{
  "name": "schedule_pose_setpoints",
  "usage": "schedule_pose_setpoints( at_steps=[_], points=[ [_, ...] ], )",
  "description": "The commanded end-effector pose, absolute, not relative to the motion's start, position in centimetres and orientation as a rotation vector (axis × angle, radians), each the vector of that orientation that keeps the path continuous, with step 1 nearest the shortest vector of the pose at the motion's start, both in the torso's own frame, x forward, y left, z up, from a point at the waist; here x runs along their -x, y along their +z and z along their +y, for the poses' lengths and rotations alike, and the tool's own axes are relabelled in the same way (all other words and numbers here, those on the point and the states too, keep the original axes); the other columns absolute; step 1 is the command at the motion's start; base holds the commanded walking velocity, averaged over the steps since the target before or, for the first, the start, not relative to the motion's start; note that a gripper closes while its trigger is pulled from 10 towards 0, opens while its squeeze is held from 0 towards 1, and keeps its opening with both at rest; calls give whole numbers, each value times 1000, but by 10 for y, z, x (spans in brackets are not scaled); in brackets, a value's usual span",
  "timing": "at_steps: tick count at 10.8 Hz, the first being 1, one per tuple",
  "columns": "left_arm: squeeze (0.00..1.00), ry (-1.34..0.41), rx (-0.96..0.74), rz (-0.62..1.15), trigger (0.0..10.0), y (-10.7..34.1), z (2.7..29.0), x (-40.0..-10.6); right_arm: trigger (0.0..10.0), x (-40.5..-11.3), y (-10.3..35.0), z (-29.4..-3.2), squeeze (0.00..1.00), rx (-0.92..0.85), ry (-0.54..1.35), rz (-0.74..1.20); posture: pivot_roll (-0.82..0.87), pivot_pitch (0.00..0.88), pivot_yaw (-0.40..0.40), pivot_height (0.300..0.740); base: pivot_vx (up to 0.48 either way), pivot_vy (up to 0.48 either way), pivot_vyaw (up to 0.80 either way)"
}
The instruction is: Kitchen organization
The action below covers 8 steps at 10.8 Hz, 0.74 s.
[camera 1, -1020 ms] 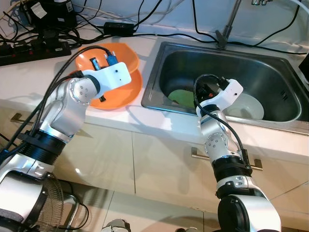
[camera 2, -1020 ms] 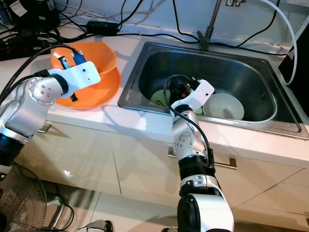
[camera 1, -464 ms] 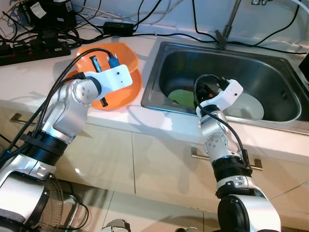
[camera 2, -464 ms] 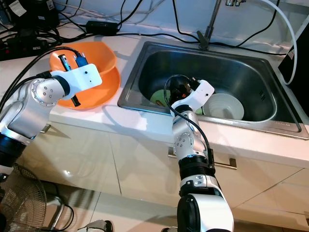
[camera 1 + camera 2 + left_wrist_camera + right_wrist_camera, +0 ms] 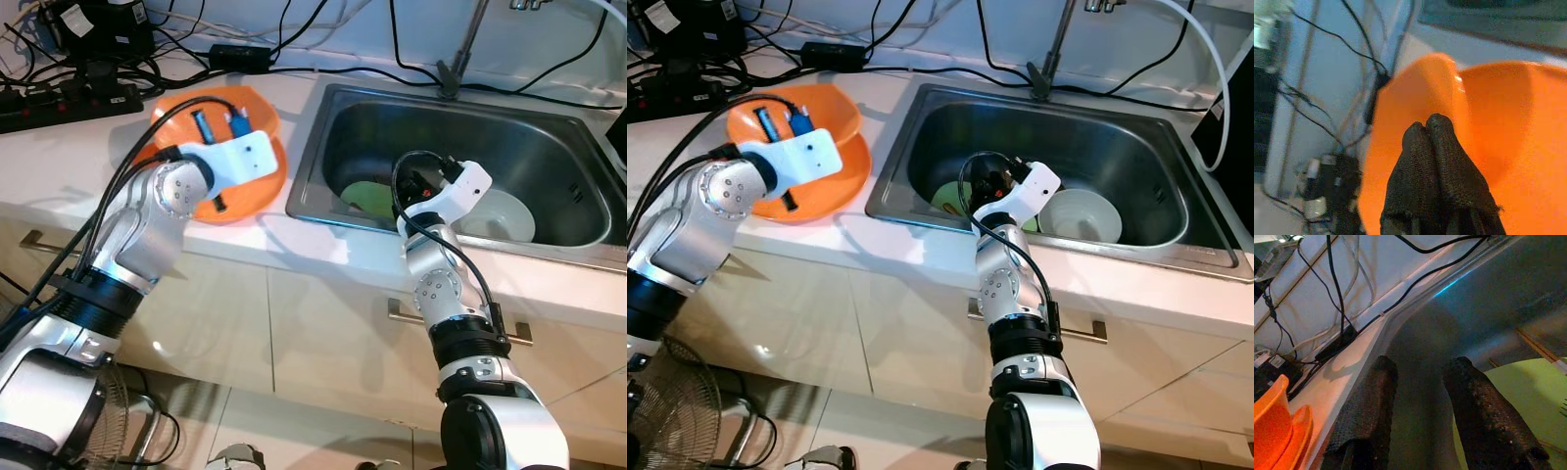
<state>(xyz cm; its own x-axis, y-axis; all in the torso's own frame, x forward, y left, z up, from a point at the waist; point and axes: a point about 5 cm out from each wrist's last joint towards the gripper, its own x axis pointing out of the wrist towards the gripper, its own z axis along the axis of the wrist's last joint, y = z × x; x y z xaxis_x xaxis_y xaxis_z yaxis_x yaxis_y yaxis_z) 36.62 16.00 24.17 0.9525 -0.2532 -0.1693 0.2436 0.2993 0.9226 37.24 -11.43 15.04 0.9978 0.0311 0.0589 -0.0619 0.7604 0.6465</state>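
Orange bowls (image 5: 257, 186) under clenched left hand (image 5: 1431, 128), right hand (image 5: 1420, 382) released over sink (image 5: 323, 108).

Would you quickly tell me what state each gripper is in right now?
Left gripper: shut, holding nothing, over the orange bowls.
Right gripper: open, holding nothing, inside the sink.

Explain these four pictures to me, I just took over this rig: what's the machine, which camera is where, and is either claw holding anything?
It is a humanoid robot with two silver arms. The two wide pictures come from its head, looking down at a counter and steel sink. The close ones come from each wrist. The left claw, fingers together, holds nothing above stacked orange bowls on the counter. The right claw hangs open over the sink, holding nothing. In the sink lie a green plate and a white bowl.
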Motion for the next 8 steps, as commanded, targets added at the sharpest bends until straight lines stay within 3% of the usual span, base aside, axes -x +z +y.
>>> schedule_pose_setpoints(
  at_steps=[1, 3, 4, 5, 6, 8],
  points=[
    [0, -298, -1230, -91, 0, 256, 155, -365, 10000, -374, 153, -115, 0, -705, 49, -46, 122, 44, -42, 740, 0, 0, 0],
    [0, -288, -1211, -116, 0, 257, 153, -364, 10000, -374, 152, -114, 0, -706, 52, -43, 123, 45, -43, 740, 0, 0, 0],
    [0, -287, -1094, -208, 10000, 266, 146, -363, 10000, -374, 152, -115, 0, -705, 51, -44, 122, 46, -43, 740, 0, 0, 0],
    [0, -319, -903, -339, 10000, 280, 135, -357, 10000, -374, 152, -115, 0, -704, 49, -44, 124, 47, -44, 740, 0, 0, 0],
    [1000, -357, -795, -413, 10000, 284, 130, -349, 10000, -373, 152, -115, 0, -704, 49, -42, 124, 47, -43, 740, 0, 0, 0],
    [1000, -459, -679, -448, 10000, 283, 130, -335, 10000, -373, 151, -114, 0, -706, 49, -42, 124, 49, -40, 740, 0, 0, 0]
  ],
)
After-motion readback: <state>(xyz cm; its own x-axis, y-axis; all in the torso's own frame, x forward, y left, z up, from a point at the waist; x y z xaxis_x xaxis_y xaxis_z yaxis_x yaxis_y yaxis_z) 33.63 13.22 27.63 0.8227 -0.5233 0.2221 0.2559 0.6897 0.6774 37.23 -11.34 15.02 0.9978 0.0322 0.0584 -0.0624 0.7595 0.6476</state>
